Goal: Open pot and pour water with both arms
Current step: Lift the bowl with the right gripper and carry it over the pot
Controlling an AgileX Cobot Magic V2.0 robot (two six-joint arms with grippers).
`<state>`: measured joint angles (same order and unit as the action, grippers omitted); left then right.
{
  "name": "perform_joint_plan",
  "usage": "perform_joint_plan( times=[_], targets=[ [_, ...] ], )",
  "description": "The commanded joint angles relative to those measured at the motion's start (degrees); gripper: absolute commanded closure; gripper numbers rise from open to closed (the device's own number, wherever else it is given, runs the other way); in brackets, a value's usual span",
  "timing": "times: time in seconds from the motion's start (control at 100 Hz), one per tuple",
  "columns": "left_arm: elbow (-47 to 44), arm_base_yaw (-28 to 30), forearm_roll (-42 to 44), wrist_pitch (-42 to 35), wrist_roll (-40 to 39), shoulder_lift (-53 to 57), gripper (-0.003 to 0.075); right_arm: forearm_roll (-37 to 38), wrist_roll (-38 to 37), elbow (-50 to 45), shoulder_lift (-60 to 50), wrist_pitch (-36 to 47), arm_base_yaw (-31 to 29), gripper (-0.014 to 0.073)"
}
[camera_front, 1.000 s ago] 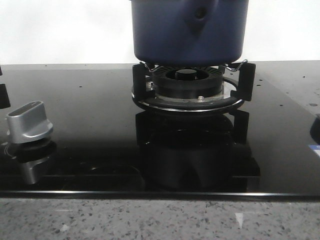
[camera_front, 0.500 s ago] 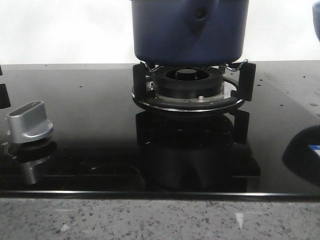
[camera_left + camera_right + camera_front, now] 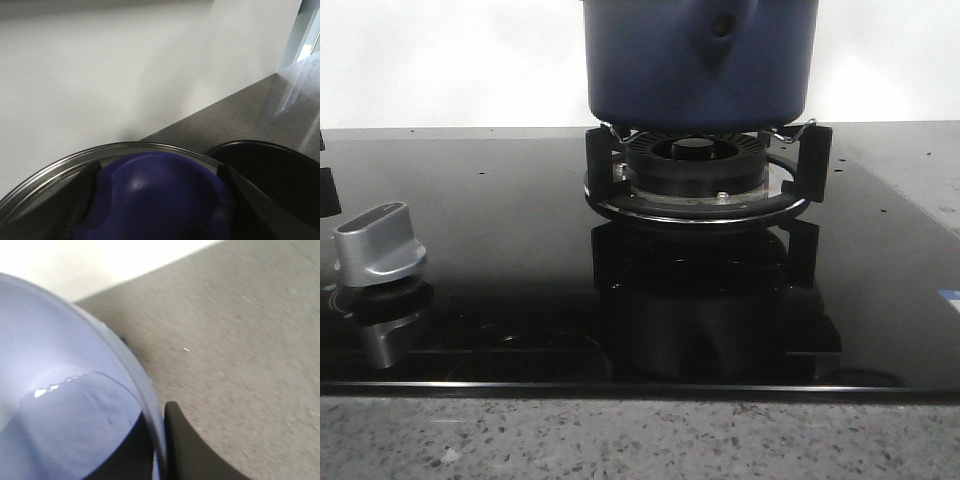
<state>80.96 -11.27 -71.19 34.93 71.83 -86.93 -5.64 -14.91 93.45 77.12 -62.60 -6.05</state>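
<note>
Knob (image 3: 378, 245) well left of pot (image 3: 700, 60) on burner (image 3: 698, 180).

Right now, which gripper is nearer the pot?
Left. The left gripper holds the lid just beside the pot's open mouth; the right gripper holds the bowl over bare counter, with no pot in its view.
</note>
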Motion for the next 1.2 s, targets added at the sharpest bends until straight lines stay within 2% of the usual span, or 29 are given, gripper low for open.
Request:
perform_joint_plan(
  times=[0.0, 0.23, 0.48, 0.77, 1.19],
  targets=[
    [1.9, 0.0, -4.2, -1.4, -0.5, 3.0, 0.0436, -0.6, 0.8, 5.8, 0.2, 3.0, 2.8, 0.0659],
    [1.9, 0.0, -5.1, -1.4, -0.5, 3.0, 0.0436, -0.2, 0.8, 12.8, 6.4, 2.8, 9.6, 0.0659],
    [1.9, 0.0, -5.1, -1.4, -0.5, 3.0, 0.0436, 1.1, 1.7, 16.5, 12.0, 5.3, 13.8, 0.0659],
    [1.9, 0.0, -5.1, -1.4, -0.5, 3.0, 0.0436, 13.4, 2.4, 16.6, 13.4, 12.6, 20.1, 0.0659],
    [1.9, 0.0, -5.1, -1.4, -0.5, 3.0, 0.0436, 19.4, 2.4, 16.6, 15.7, 20.3, 21.7, 0.0639]
  ],
)
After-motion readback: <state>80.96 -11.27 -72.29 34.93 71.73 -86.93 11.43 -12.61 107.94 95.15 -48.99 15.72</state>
